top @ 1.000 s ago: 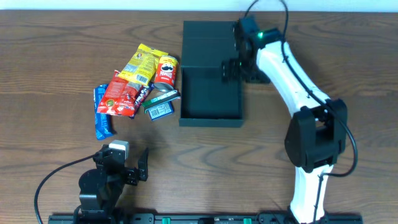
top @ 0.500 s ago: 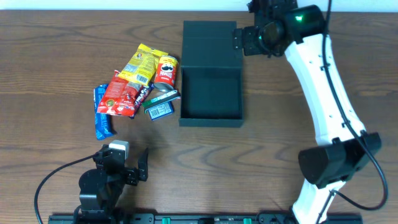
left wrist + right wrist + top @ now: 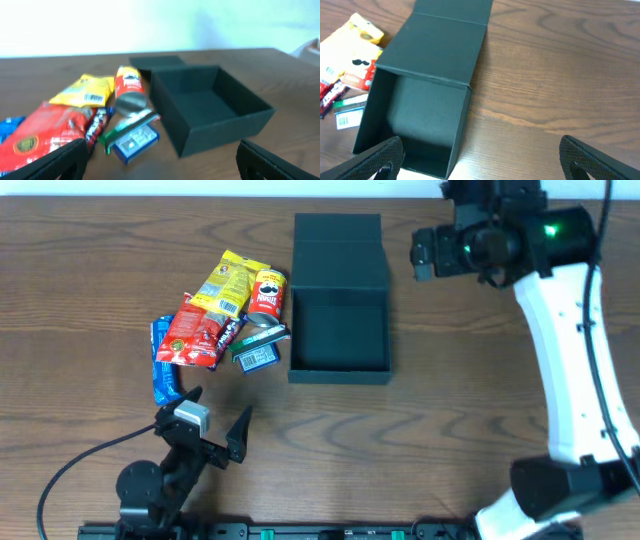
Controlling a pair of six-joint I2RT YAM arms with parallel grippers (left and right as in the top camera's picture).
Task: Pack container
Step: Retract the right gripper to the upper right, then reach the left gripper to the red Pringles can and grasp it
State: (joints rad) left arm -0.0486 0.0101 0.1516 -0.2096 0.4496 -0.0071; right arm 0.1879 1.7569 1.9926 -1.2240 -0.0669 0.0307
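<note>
Black container [image 3: 338, 330] is empty; snacks [image 3: 215, 315] beside it lie ahead of left gripper [image 3: 222, 404], released like right gripper [image 3: 418, 255].

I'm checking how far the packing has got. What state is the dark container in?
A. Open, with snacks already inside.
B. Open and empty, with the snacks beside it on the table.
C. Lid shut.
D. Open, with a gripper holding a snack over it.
B: the container has its lid flap folded back and a bare floor, and the snack packs all lie beside it on the table.
</note>
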